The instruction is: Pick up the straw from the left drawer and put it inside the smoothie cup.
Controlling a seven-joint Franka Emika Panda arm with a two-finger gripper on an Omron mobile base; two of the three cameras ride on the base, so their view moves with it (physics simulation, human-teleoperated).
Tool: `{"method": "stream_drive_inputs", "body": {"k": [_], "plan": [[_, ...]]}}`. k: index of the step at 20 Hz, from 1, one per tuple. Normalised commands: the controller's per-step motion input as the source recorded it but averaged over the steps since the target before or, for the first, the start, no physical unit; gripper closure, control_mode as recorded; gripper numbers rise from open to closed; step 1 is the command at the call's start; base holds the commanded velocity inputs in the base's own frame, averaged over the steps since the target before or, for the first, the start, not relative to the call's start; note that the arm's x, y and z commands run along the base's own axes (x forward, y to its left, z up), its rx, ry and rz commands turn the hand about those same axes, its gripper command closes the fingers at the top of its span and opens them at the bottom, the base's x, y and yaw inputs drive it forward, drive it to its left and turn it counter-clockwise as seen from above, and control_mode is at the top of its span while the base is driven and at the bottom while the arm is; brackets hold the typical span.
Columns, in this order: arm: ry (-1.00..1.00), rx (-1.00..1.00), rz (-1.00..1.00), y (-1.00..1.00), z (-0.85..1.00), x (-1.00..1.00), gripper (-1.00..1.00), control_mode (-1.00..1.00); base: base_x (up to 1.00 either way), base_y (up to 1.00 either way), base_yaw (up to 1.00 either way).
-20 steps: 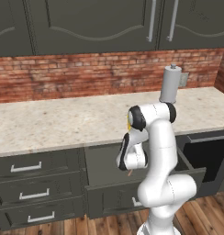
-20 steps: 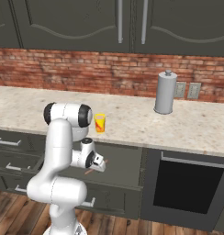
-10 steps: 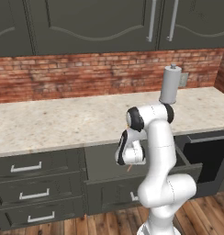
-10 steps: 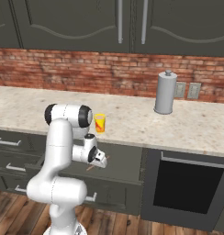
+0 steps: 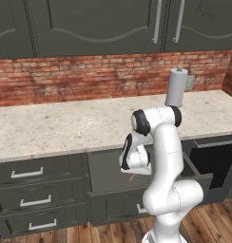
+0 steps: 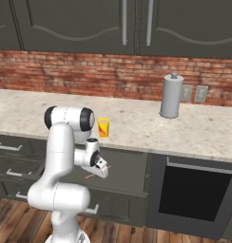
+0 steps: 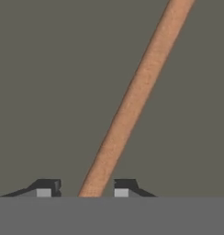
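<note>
Brick-backed worktop (image 6: pixel 137 128) | end effector (image 7: pixel 86 188) around straw (image 7: pixel 132 101) over left drawer (image 5: pixel 108 163) | risk: off-centre grip, straw pivots, misses smoothie cup (image 6: pixel 103 127)

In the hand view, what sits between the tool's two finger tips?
The straw rises from between the tool's finger tips, with a small gap on each side, over the left drawer's grey floor.

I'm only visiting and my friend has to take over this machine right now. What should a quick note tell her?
Gripper: its fingertips sit either side of the straw; whether they pinch it I cannot tell.
Straw: low in the open left drawer, at the gripper.
Smoothie cup: upright on the counter, behind the arm.
Done: gripper brought to the straw.
Left: carry it up and put it in the cup.
</note>
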Motion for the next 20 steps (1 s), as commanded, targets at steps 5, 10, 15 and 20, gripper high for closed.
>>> {"method": "stream_drive_inputs", "body": {"k": [5, 10, 15, 20], "plan": [[-0.04, 0.0, -0.15, -0.21, -0.11, -0.62, 1.0, -1.0, 0.0, 0.0, 0.0], [-0.32, 0.01, -0.04, -0.05, 0.15, -0.3, 1.0, -1.0, 0.0, 0.0, 0.0], [-0.16, 0.01, -0.02, 0.0, 0.88, -0.11, 1.0, -1.0, 0.0, 0.0, 0.0], [-0.01, 0.0, 0.0, -0.01, 1.0, -0.09, 1.0, -1.0, 0.0, 0.0, 0.0]]}}
